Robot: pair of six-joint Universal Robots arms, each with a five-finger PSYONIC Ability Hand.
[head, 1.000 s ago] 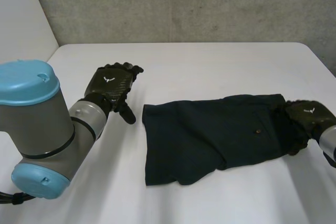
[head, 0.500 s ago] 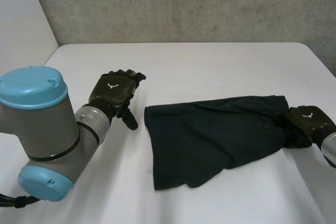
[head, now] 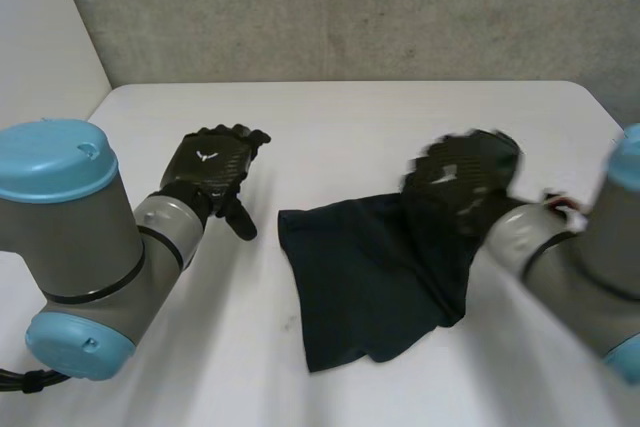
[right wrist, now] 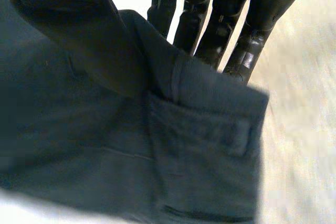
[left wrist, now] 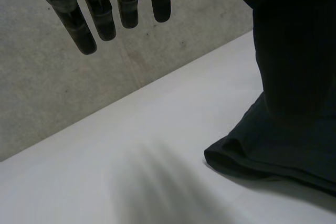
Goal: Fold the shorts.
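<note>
The dark navy shorts (head: 360, 287) lie on the white table (head: 330, 137), their right end lifted off it. My right hand (head: 465, 172) is raised above the middle of the shorts and is shut on the waistband. In the right wrist view the shorts' waistband (right wrist: 210, 108) is pinched between the thumb and the straight fingers (right wrist: 210, 19). My left hand (head: 212, 162) hovers open to the left of the shorts, apart from them. Below its thumb, the left wrist view has the shorts' folded edge (left wrist: 273, 150) on the table.
A grey concrete wall (head: 350, 7) runs along the table's far edge. Bare table (head: 200, 367) lies to the left of and in front of the shorts.
My right hand shut on the waistband at the shorts' right end, lifted it and carried it left over the shorts. The left hand has barely shifted.
</note>
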